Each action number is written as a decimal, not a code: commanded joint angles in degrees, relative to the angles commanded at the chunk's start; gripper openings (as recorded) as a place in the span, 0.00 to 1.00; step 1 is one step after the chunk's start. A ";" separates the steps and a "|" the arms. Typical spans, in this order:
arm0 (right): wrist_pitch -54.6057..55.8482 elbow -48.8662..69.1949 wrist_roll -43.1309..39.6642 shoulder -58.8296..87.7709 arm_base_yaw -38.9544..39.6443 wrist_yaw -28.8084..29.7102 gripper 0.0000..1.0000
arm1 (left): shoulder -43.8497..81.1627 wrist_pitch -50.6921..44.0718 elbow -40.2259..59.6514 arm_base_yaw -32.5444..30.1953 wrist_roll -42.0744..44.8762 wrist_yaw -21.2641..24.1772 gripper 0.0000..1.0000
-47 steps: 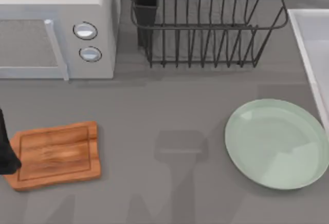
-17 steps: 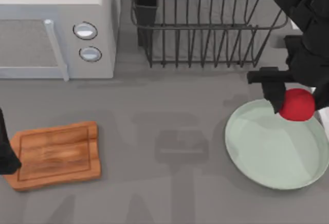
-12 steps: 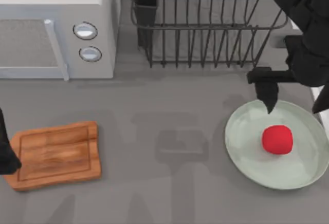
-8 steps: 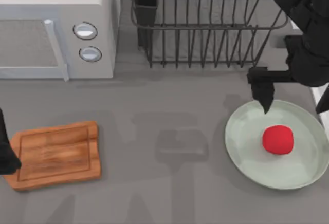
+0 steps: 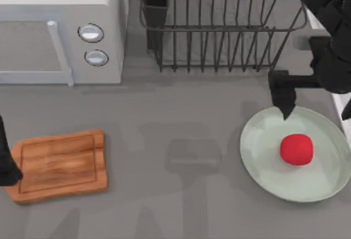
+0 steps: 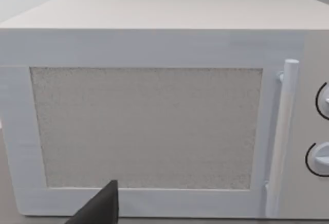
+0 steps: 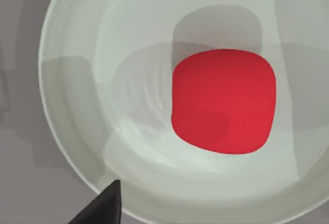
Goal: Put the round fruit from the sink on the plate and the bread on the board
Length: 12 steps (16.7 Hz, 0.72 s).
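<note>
The round fruit (image 5: 296, 149), small and bright red, rests just right of the middle of the pale mint plate (image 5: 263, 157). In the right wrist view the fruit (image 7: 223, 100) lies on the plate (image 7: 77, 106) below the camera, beyond one dark fingertip (image 7: 103, 208). My right gripper (image 5: 316, 107) hangs open above the plate's far rim, apart from the fruit. The brown wooden board (image 5: 57, 165) lies bare at the front left. A strip of the sink's rim (image 5: 337, 99) shows past my right arm. The bread is out of view.
My left arm (image 5: 4, 162) is parked at the table's left edge beside the board, facing the white microwave (image 6: 149, 126). That microwave (image 5: 55, 30) stands at the back left, with a black wire dish rack (image 5: 219, 25) behind the plate.
My right gripper brought the fruit over the plate, opened and dropped it onto the plate. It has since drawn slightly back and right. The left arm has not moved.
</note>
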 joint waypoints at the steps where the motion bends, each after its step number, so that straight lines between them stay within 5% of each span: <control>1: 1.53 -1.78 -0.49 -2.14 -0.47 0.00 1.00 | 0.00 0.00 0.00 0.00 0.00 0.00 1.00; 12: 35.35 -43.25 -11.20 -56.41 -10.75 -0.01 1.00 | 0.00 0.00 0.00 0.00 0.00 0.00 1.00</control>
